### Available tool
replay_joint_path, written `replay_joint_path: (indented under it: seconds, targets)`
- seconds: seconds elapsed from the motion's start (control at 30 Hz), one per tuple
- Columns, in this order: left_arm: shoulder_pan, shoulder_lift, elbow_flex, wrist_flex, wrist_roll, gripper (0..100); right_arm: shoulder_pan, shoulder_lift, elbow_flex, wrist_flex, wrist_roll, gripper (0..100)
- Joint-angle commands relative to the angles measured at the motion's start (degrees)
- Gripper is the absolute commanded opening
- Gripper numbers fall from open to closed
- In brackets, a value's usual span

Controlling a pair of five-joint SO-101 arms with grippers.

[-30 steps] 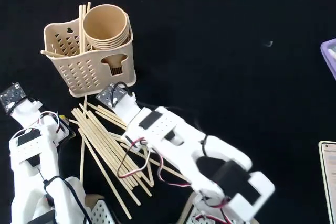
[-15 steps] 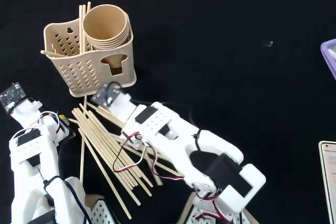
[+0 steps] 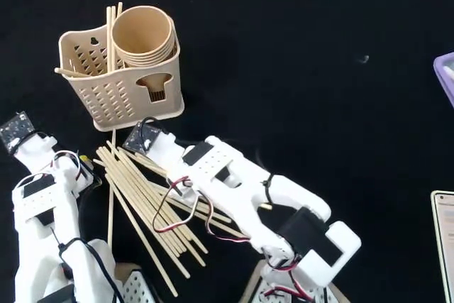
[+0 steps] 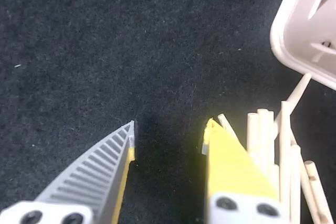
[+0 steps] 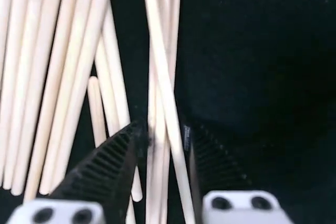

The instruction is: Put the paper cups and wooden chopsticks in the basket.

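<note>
Right hand [image 5: 165, 135] pinching a few chopsticks [image 5: 161, 77], left hand [image 4: 168, 129] spread over bare tabletop [image 3: 319, 104], basket [image 3: 120, 97] near, other chopsticks partly hidden under right arm [image 3: 234, 182].

"What did the high view leave hidden?"

"The right arm [image 3: 234, 186] lay across the chopsticks [image 3: 142, 189], so the middle of the pile was covered. The basket [image 3: 117, 101] wall hid the lower part of the stacked paper cups [image 3: 142, 30]."

"And at the edges?"

"A purple tray [image 3: 445, 76] and a pale card [image 3: 444, 235] were cut off at the right. The left wrist view caught just a corner of the basket [image 4: 307, 30]. In the right wrist view the chopsticks [image 5: 68, 66] were blurred and ran past the frame."
</note>
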Motion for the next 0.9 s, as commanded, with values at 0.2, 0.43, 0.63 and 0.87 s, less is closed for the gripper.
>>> replay_joint_path:
  seconds: [0.2,0.43,0.63,0.87]
  targets:
    - [0.13,-0.97,-0.04,-0.79,-0.18,22,5.1,-2.77,-1.1,3.34,8.26,1.0]
    - [0.13,-0.97,-0.04,-0.79,-0.18,22,8.09,-14.99,-0.84,9.85,11.96,1.0]
    - [0.13,-0.97,-0.04,-0.79,-0.18,22,9.23,-21.23,1.19,10.29,11.96,1.0]
    - [0.04,-0.97,-0.04,-0.79,-0.18,22,10.64,-15.25,9.98,-0.7,11.96,1.2]
